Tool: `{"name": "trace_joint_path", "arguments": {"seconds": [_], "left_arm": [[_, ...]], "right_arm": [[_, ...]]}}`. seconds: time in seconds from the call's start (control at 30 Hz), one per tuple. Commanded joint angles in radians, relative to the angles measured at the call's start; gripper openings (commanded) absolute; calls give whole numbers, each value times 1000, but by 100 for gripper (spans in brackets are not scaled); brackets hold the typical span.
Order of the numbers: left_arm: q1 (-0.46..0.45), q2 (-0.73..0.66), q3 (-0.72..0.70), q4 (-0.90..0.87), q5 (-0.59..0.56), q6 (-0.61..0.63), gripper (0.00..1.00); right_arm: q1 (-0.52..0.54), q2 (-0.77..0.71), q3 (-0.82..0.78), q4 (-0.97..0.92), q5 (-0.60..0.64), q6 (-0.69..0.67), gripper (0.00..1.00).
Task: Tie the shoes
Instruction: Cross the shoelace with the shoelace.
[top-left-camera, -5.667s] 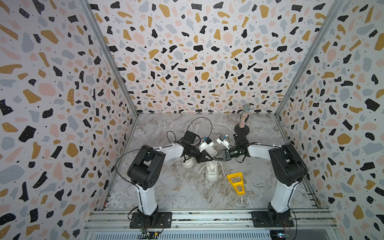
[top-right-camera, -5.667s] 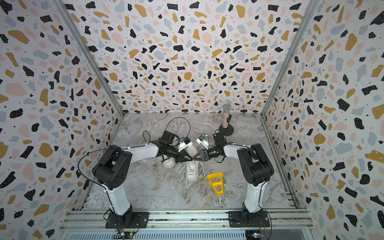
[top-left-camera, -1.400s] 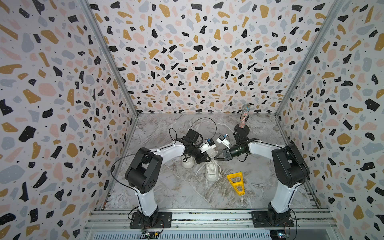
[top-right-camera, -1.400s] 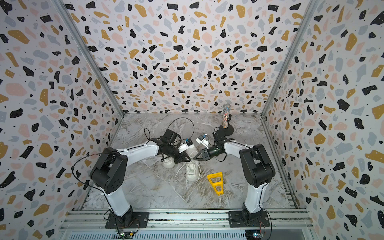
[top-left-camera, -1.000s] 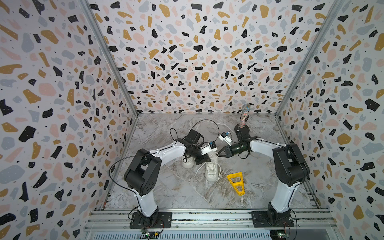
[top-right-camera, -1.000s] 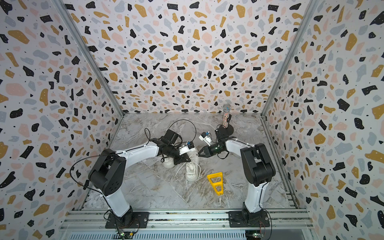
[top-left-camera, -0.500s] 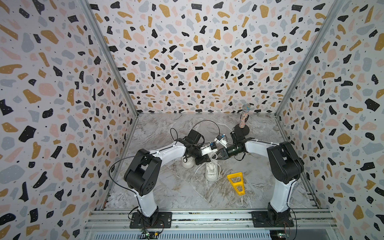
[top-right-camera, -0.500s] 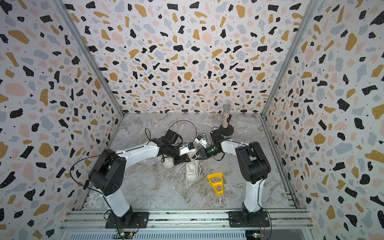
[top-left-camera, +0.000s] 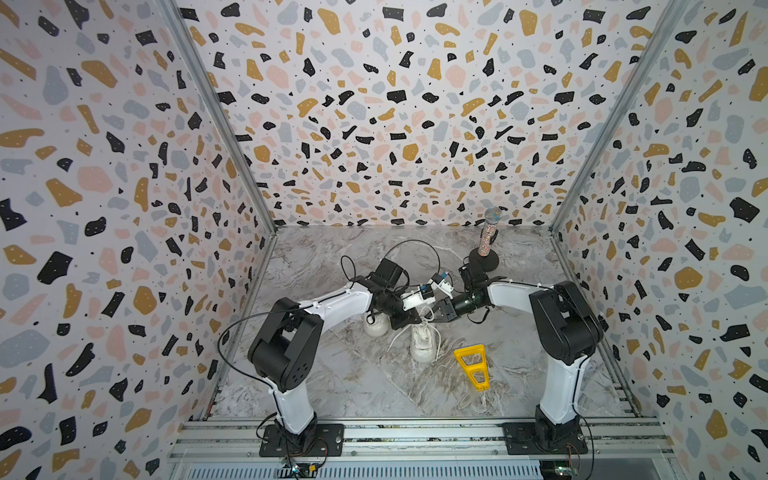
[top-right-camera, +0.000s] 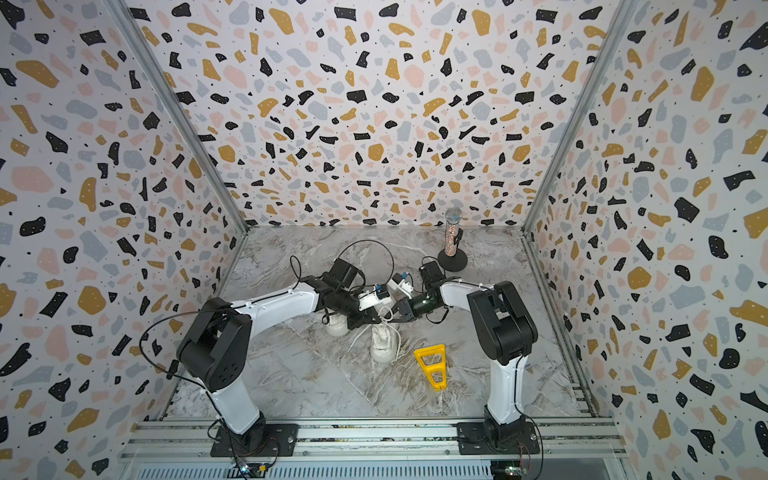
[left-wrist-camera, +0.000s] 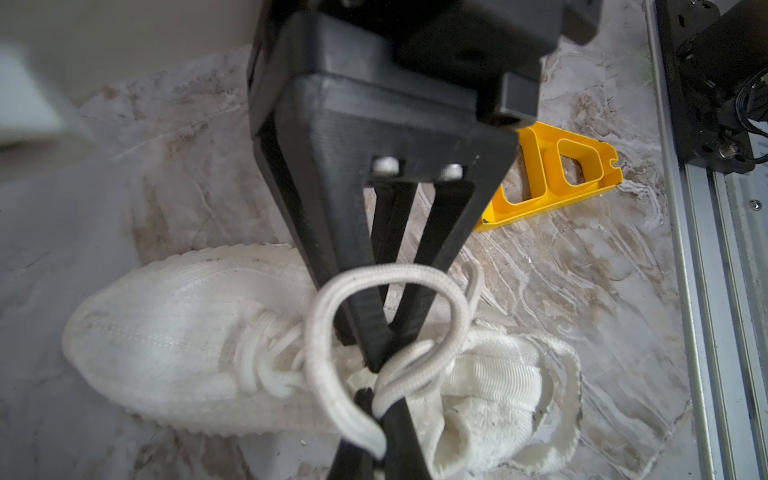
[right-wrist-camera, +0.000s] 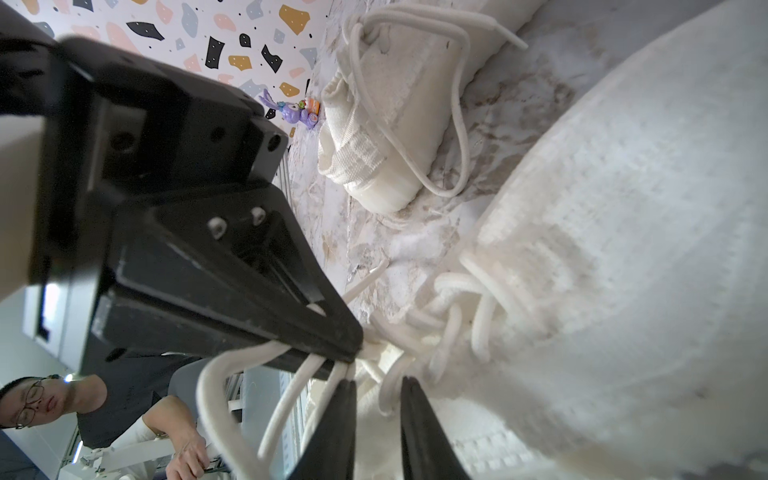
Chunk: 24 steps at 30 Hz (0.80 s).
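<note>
Two white shoes lie mid-table. One shoe (top-left-camera: 424, 341) (top-right-camera: 383, 344) (left-wrist-camera: 174, 340) (right-wrist-camera: 623, 249) is in front of both grippers. The other shoe (top-left-camera: 376, 327) (right-wrist-camera: 399, 112) lies left of it, partly under my left arm. Over the first shoe's tongue, my left gripper (top-left-camera: 409, 321) (left-wrist-camera: 379, 401) (right-wrist-camera: 355, 353) is shut on a loop of its white lace (left-wrist-camera: 328, 374). My right gripper (top-left-camera: 436, 313) (left-wrist-camera: 376, 361) (right-wrist-camera: 378, 382) meets it tip to tip. Its jaws stand a little apart over the laces and grip nothing.
A yellow triangular frame (top-left-camera: 471, 365) (left-wrist-camera: 557, 174) lies just right of the laced shoe. A sparkly microphone on a black round stand (top-left-camera: 487, 245) stands at the back right. A small purple toy (right-wrist-camera: 293, 112) sits by the wall. Metal rails (top-left-camera: 415, 432) run along the front edge.
My right gripper has drawn back a little from the shoe's laces and returned to them. The left gripper has kept still, holding the lace.
</note>
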Motion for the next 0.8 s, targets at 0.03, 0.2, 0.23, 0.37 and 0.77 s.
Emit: {"name": "trace_joint_path", "arguments": {"seconds": [0.03,0.2,0.23,0.37,0.77], "left_arm": [[-3,-32,24,-10,-14,11,0],[-4,-30,23,-10,-10,10,0],[-4,-30,23,-10,-9,9,0],[-6,-34,23,-10,-10,12,0],[-6,-42,17,-10,-15,-2,0]], "right_arm": [[12,-4,15,5,-50,16,27],[13,5,18,9,-45,26,28],[13,8,22,7,-40,29,28],[13,17,33,8,-45,39,30],[30,28,45,-30,-100,-5,32]]}}
